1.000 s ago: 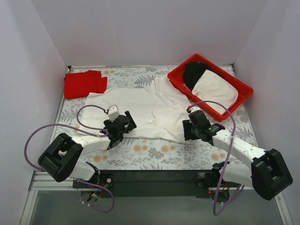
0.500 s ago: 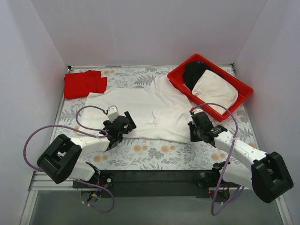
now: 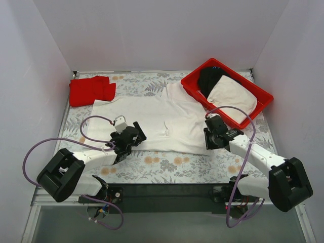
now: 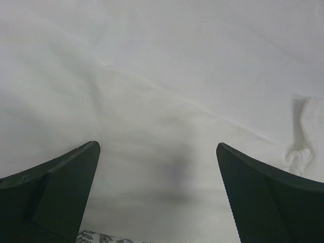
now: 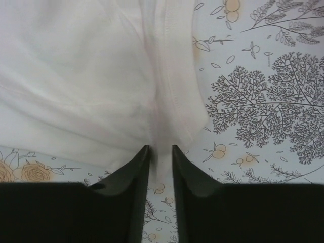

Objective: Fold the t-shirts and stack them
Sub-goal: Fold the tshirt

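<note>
- White cloth covers the middle of the desk (image 3: 167,169): the white t-shirt (image 3: 152,119) lies spread flat on the floral covering; its near hem lies well back from the desk's near edge, and a small pucker shows near its centre.
- Your right gripper (image 5: 160,147) is partly open and opening, not gripping the white t-shirt; in the right wrist view its two fingers stand almost together, with the shirt's edge showing loose beyond the narrow gap between them; the gripper is at the shirt's near right corner, toward the desk's right edge.
- Your left gripper (image 4: 157,146) is released, its fingers spread wide and holding nothing; it sits over the near left part of the white t-shirt, and white cloth fills the gap between the fingers; whether the tips touch the cloth you cannot tell.
- Your second garment, the red t-shirt (image 3: 91,90), lies folded in the desk's far left corner, just beside the white one's far left part; whether the two touch you cannot tell.
- At the far right corner a red tray (image 3: 267,96) sits at an angle; it holds a black garment (image 3: 210,78) at its far end and a folded off-white garment (image 3: 232,98) at its near end; the white t-shirt's far right part comes up beside the tray's left wall.
</note>
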